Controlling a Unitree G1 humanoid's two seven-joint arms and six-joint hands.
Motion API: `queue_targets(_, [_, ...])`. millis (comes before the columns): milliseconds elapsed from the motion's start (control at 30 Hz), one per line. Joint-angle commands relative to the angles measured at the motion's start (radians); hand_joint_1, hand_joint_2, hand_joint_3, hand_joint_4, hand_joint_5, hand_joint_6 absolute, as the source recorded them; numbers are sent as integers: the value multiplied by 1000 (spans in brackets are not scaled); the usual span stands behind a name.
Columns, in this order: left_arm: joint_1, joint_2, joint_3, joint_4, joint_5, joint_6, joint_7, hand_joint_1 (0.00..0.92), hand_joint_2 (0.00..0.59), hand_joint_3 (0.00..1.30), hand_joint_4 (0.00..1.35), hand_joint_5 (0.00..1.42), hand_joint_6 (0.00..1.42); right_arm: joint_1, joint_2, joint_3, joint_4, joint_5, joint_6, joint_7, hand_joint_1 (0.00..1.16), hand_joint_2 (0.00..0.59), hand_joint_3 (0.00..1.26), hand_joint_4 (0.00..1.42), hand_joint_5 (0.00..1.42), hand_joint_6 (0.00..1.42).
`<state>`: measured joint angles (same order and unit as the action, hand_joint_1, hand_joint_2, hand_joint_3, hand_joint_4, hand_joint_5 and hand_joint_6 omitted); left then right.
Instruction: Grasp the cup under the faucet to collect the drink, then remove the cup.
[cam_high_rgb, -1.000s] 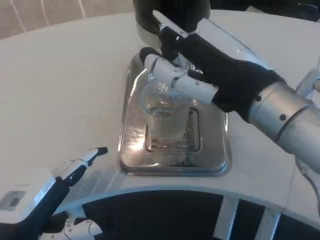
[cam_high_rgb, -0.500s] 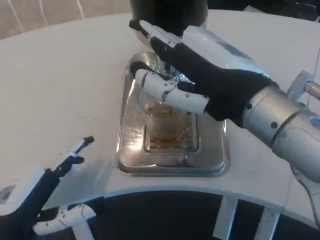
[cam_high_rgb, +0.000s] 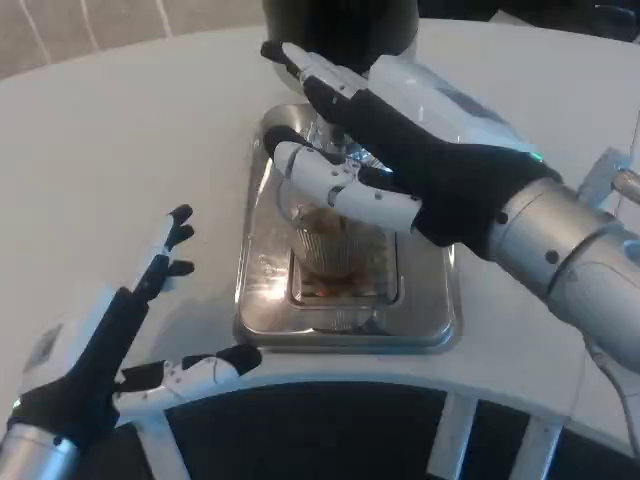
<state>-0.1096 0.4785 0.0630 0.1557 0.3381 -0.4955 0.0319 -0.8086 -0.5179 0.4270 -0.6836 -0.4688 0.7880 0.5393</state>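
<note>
While the cup (cam_high_rgb: 328, 243) stands on the grille of the steel drip tray (cam_high_rgb: 262, 290) beneath the dark dispenser (cam_high_rgb: 340, 25), I judge the collecting step to be the one in hand: the clear cup shows a brownish fill, though I cannot tell whether liquid is running into it. My right hand (cam_high_rgb: 400, 150) reaches over the tray from the right, its fingers (cam_high_rgb: 340, 185) spread well above the cup and not touching it. That reads to me as no grip on the cup, with the hand fully open rather than closed. It squeezes nothing.

My left hand (cam_high_rgb: 115, 345) is moving at the near left of the white table (cam_high_rgb: 120, 140), toward the tray, fingers spread and holding nothing.

Next I would want to confirm the fill level, then draw the cup out from under the spout, keeping it upright and lifting it over the tray's raised edge without slopping the drink.
</note>
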Motion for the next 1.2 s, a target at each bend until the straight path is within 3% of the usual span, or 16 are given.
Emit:
queue_targets(33, [-43,-29,-18,42,27,7,29,354,44,0,0,226,260,30,14,27,-19,29,-34,57,0,515,0,0,0,0])
queue_targets(800, [-275,-75,-99,264,74,-6,81,431,66,11,0,293,320,43,36,12,-29,9,-23,75,0,519,0,0,0,0])
queue_targets(1200, [-350,-89,-118,348,65,-12,117,414,69,43,4,133,202,42,46,10,-24,3,-26,77,1,527,0,0,0,0])
